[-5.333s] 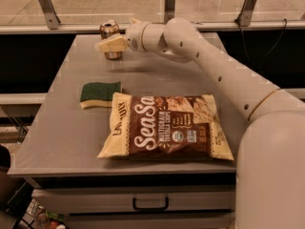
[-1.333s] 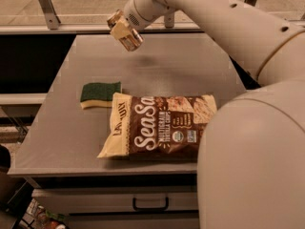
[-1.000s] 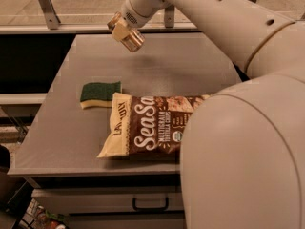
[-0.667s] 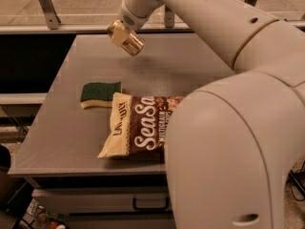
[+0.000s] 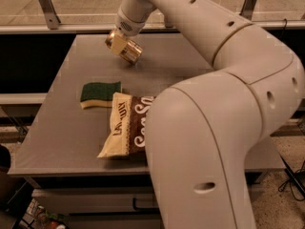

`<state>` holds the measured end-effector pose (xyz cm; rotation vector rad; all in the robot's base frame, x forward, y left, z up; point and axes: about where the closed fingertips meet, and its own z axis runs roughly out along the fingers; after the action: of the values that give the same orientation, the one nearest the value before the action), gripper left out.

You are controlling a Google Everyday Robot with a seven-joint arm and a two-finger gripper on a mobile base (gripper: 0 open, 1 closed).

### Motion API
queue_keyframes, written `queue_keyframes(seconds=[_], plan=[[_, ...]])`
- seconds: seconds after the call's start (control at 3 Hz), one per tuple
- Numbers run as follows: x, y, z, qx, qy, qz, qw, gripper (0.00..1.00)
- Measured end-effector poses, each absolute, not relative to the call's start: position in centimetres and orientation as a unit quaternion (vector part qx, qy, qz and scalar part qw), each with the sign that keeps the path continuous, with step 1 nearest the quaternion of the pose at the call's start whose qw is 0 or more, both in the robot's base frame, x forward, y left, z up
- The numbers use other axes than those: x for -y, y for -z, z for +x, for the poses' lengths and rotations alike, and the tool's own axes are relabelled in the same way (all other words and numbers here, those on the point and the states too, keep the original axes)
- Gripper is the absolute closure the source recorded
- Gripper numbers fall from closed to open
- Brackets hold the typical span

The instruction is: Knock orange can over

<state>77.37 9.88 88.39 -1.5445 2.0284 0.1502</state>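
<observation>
My gripper (image 5: 123, 46) hangs at the end of the arm (image 5: 200, 37), low over the back left part of the grey table (image 5: 57, 128). Its tan fingers hold a coppery, tilted cylindrical shape. The orange can is that shape. No can stands on the visible table top. The can is held in the gripper.
A green and yellow sponge (image 5: 99, 93) lies left of centre. A cream and brown chip bag (image 5: 125, 127) lies in front of it, mostly hidden by my arm's big white link (image 5: 200, 166). A railing (image 5: 47, 6) runs behind the table.
The can stood at the back left by the gripper 5 s ago and is now held tilted in the gripper. The arm's white link has swung in and covers most of the chip bag.
</observation>
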Motion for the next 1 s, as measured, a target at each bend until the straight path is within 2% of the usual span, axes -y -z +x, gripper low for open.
queue_keyframes(seconds=[0.67,1.0], plan=[[-12.7,-85.1,77.6,-0.743,-0.114,-0.605,0.261,1.00],[-12.7,-85.2,77.6,-0.743,-0.114,-0.605,0.261,1.00]])
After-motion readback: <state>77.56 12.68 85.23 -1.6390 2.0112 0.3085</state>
